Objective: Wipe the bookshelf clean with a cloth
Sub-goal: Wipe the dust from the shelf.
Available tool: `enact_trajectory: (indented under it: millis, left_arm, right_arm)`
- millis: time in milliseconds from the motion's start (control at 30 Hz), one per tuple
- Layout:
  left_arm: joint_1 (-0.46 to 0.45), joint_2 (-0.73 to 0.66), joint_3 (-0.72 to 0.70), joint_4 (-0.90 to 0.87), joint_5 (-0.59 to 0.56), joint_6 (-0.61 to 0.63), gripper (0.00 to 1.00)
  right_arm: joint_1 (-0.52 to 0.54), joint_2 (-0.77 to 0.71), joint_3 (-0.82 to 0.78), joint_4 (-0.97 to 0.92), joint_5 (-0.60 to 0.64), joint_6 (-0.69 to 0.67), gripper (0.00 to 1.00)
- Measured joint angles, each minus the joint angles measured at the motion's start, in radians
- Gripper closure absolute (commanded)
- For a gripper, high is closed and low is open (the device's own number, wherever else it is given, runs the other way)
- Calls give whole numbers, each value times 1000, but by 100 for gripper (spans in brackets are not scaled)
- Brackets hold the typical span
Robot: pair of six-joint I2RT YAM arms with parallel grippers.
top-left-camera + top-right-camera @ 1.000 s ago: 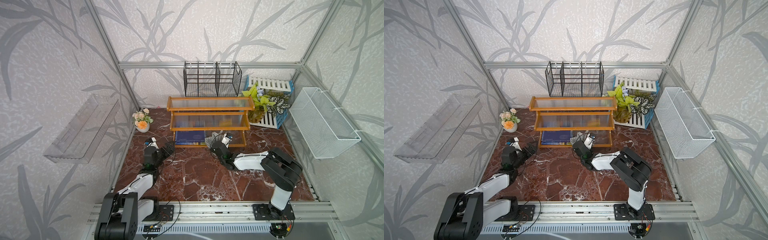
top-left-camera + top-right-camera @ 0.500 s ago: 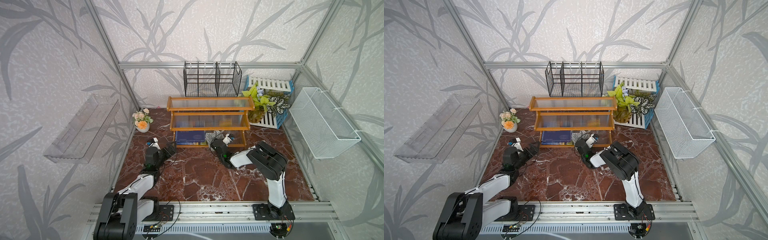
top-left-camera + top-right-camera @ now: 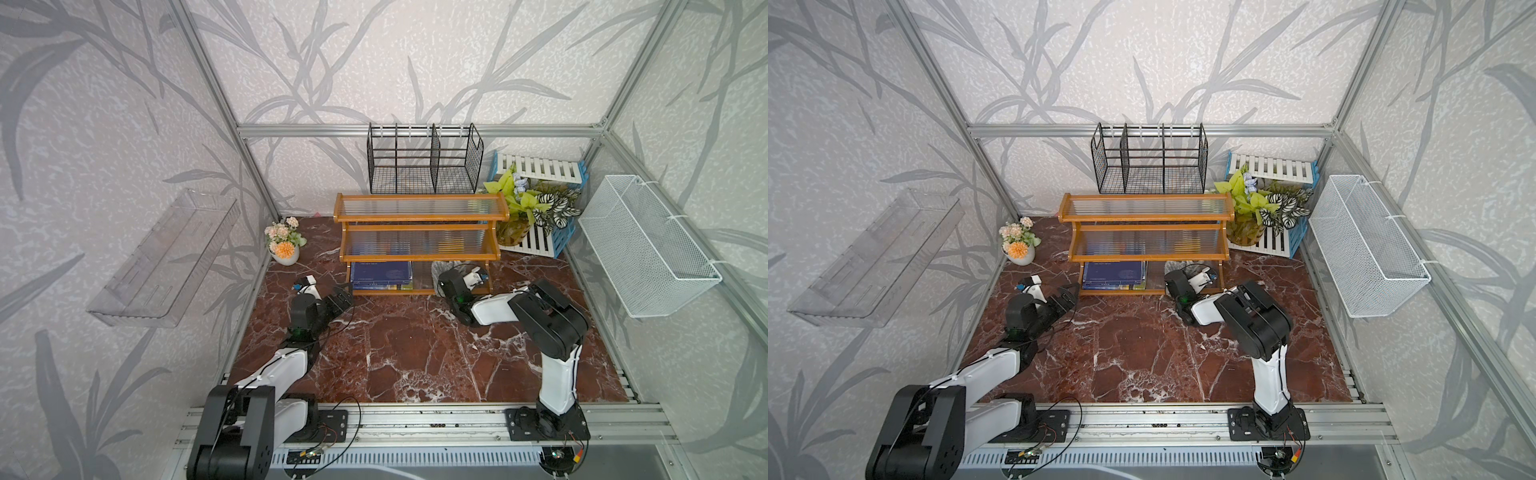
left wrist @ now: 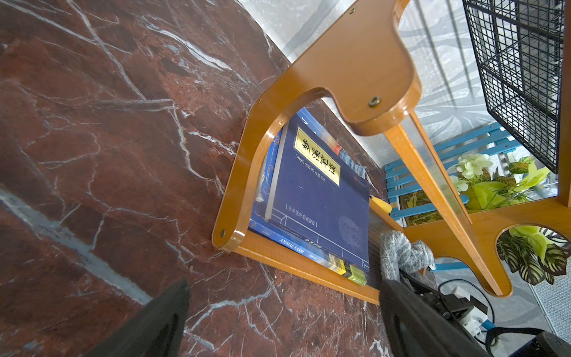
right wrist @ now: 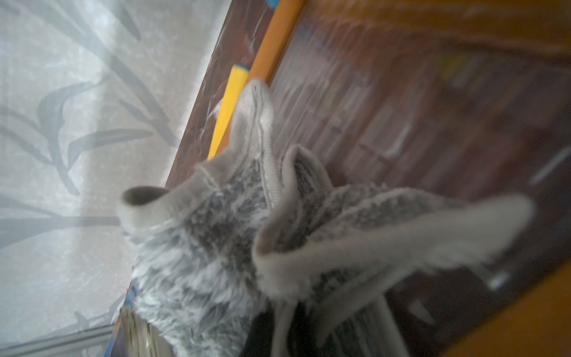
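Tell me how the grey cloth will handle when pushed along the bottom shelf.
Probably floppy: the cloth bunches into loose folds, so it should crumple rather than slide flat. Its fuzzy pile likely drags on the bookshelf.

The bookshelf [image 3: 419,227] had an orange-brown frame and clear ribbed panels. The cloth [image 5: 216,247] was grey flecked with white. The book [image 4: 321,191] was dark blue with a yellow label, the tabletop [image 3: 415,340] dark red with white veins, the rack [image 3: 419,183] black, and the basket [image 3: 640,245] white.

Bunched grey-white cloth [image 5: 210,247] filling foreground, blurred ribbed bookshelf [image 5: 340,102] panel just behind it
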Motion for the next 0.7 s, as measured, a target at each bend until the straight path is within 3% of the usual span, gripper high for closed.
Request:
enact_trajectory:
  millis: [333, 467, 700]
  left_arm:
    - [0, -6, -3, -5, -7, 0, 0]
    - [0, -11, -5, -5, -9, 0, 0]
    - [0, -14, -6, -5, -11, 0, 0]
  right_arm:
    - [-66, -156, -129, -135, 77, 87, 100]
    - [-75, -132, -110, -109, 20, 19, 100]
    - [-27, 11, 59, -55, -115, -57, 100]
